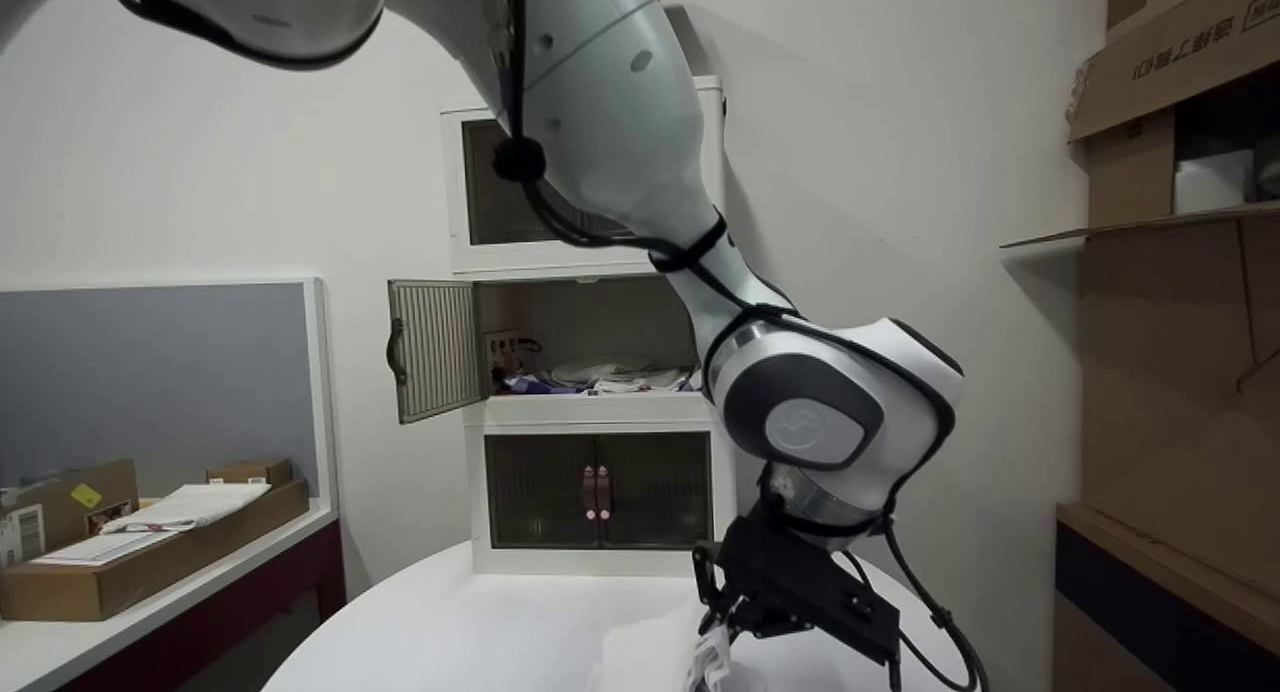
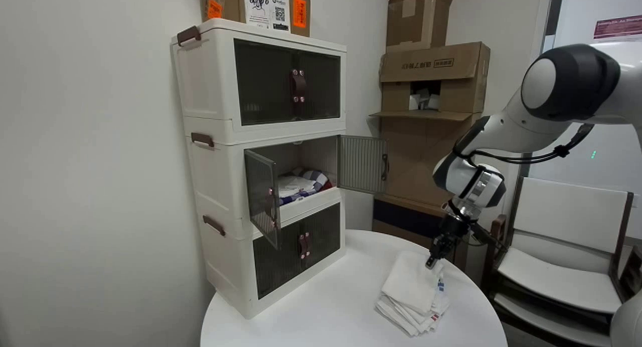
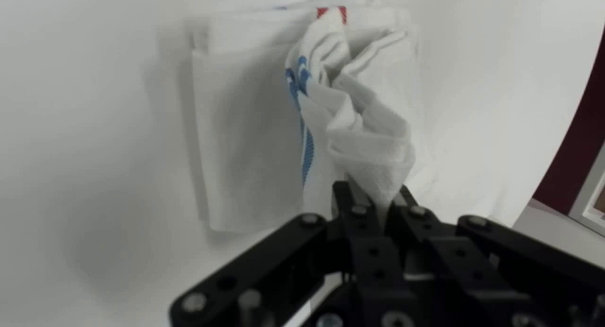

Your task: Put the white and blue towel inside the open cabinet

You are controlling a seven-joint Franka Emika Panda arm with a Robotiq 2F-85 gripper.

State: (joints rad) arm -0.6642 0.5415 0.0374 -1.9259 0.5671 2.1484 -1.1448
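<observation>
The white and blue towel (image 3: 368, 147) is bunched up between my finger tips in the wrist view, with blue stripes on its left edge. My gripper (image 3: 375, 197) is shut on it, low over the stack. In an exterior view the gripper (image 2: 432, 261) meets the towel's far edge, with blue marks (image 2: 441, 286) beside it. In an exterior view the gripper (image 1: 718, 627) partly hides the towel (image 1: 710, 657). The open cabinet is the middle section of the white tower; its front sill shows in both exterior views (image 1: 590, 409) (image 2: 313, 199). Its doors stand open, with cloths inside.
Folded white towels (image 3: 250, 128), one with red marks, lie under the held one on the round white table (image 2: 346, 297). The cabinet's open doors (image 2: 263, 196) (image 2: 362, 164) jut outward. Cardboard boxes (image 2: 431, 78) and a white chair (image 2: 562, 277) stand beyond the table.
</observation>
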